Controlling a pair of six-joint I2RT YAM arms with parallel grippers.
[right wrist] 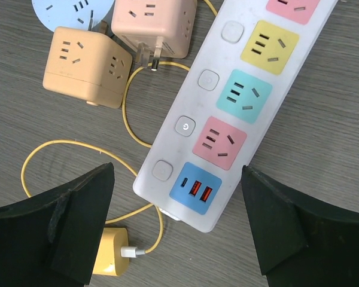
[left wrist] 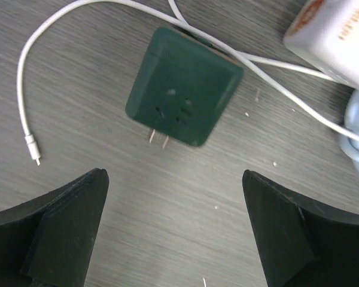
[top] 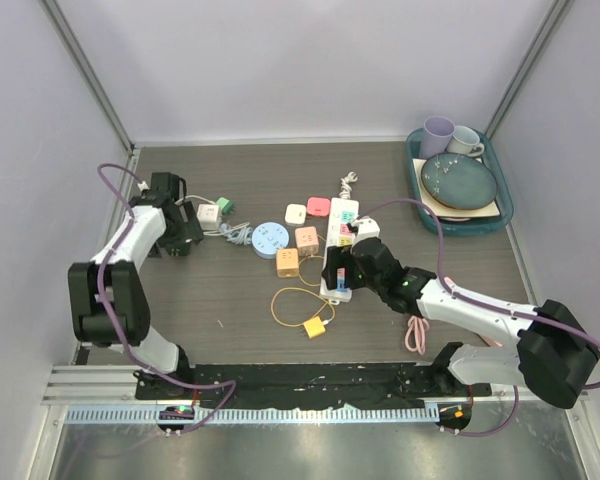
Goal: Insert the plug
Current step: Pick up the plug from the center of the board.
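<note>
Left wrist view: the left gripper (left wrist: 173, 179) hangs released and empty, the nearer arm to the green plug (left wrist: 182, 86). The plug lies just beyond on the wood-grain table (left wrist: 107, 227), centred between the jaws, prongs (left wrist: 158, 137) pointing toward the gripper. A cable (left wrist: 24, 72) loops behind. Right wrist view: the right gripper (right wrist: 178, 170), also spread and empty, straddles the strip (right wrist: 251, 101), which runs to the upper right.

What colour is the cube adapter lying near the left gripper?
The cube adapter is dark green; the left wrist view shows it best.
</note>
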